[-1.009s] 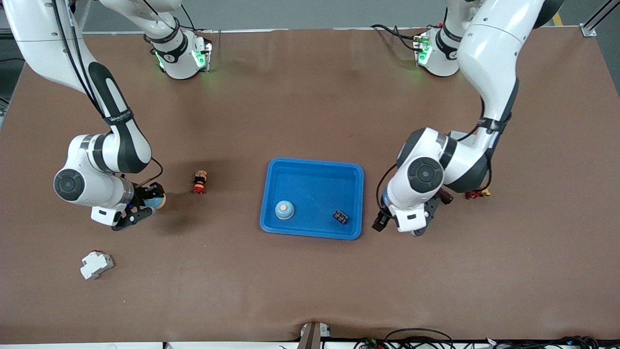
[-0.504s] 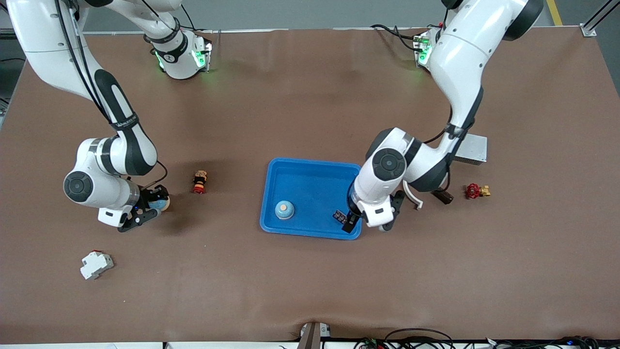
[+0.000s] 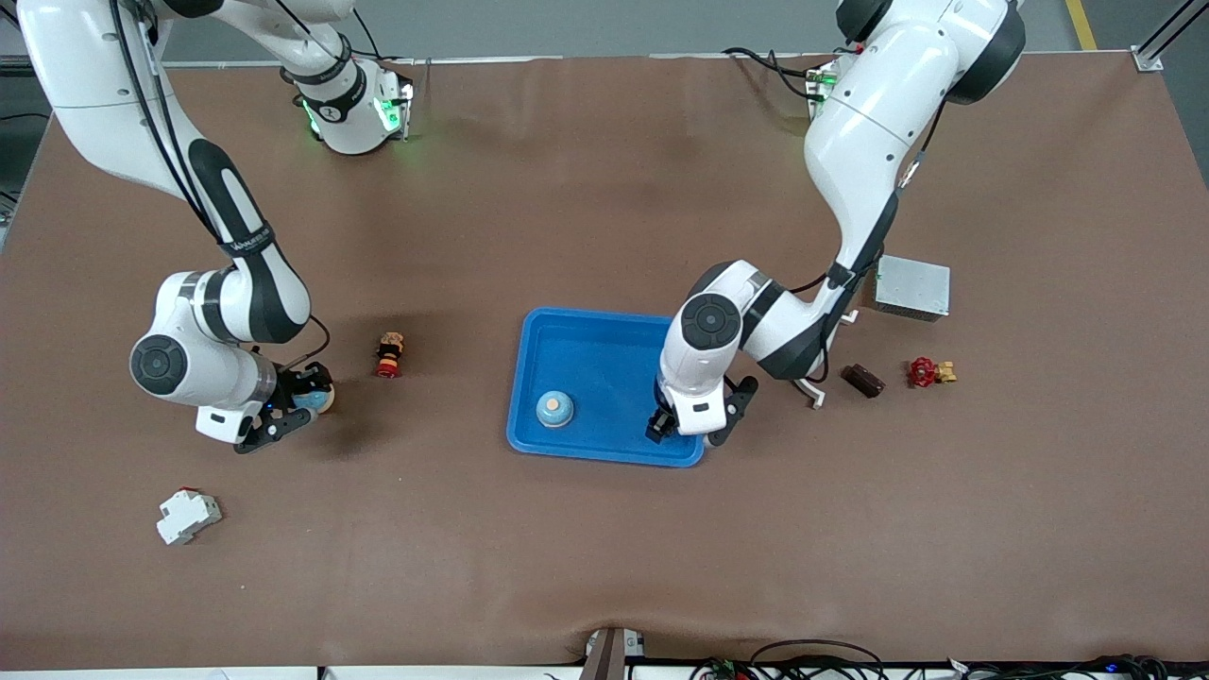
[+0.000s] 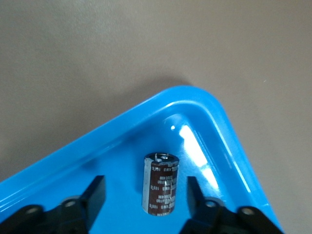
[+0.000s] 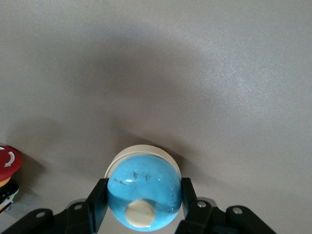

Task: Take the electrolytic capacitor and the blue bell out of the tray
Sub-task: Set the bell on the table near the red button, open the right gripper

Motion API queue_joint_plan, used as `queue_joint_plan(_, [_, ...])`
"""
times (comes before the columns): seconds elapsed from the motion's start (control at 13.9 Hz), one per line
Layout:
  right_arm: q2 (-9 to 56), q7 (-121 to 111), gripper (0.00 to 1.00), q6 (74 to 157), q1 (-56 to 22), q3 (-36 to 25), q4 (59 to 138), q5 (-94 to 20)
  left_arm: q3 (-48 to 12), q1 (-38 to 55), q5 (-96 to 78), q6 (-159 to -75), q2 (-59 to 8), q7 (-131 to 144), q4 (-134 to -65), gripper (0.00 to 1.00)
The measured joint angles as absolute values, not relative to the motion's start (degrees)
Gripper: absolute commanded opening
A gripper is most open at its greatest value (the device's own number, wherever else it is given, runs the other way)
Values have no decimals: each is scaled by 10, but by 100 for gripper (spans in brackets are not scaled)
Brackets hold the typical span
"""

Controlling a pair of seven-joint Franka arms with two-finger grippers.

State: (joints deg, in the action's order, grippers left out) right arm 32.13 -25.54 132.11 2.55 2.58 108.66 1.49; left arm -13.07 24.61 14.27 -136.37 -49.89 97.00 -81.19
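The brown tabletop (image 3: 586,548) fills the front view. The blue plastic tray (image 3: 604,354) sits at its middle. There the left end effector (image 3: 688,430) hides the small brown can-shaped capacitor (image 4: 161,184). The left wrist view shows it in the tray's corner, between open fingers. At the middle left, the right end effector (image 3: 283,416) grips the blue dome bell (image 5: 144,192), half hidden.

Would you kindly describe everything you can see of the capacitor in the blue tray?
The capacitor is a small cylinder in a dark brown sleeve with pale printed lettering and a silvery metal end cap. It sits on the floor of the blue tray, near a rounded corner toward the left arm's end of the table. It lies between the two black fingers of the left end effector, with gaps showing on both sides, so nothing grips it yet.
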Motion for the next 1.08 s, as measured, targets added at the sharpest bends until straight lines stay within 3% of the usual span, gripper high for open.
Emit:
queue_joint_plan(0.07, [322,-255,38,1322,25,26,1087,15,-131,246,147,-1365,-502,970,-812,60])
queue_joint_plan(0.14, [322,-255,54,1322,25,26,1087,15,-130,246,151,-1366,-505,970,-811,58])
queue_joint_plan(0.29, [322,-255,100,1323,25,26,1087,15,-130,247,156,-1377,-510,969,-811,30])
queue_joint_plan(0.36, [322,-255,100,1323,25,26,1087,15,-130,247,156,-1380,-512,969,-811,10])
queue_joint_plan(0.43, [322,-255,100,1323,25,26,1087,15,-130,248,158,-1382,-513,967,-811,0])
queue_joint_plan(0.72, [320,-255,100,1315,25,26,1082,15,-130,249,172,-1384,-514,964,-806,0])
queue_joint_plan(1.08, [282,-136,100,1220,25,58,1051,13,-128,248,173,-1383,-508,962,-792,0])
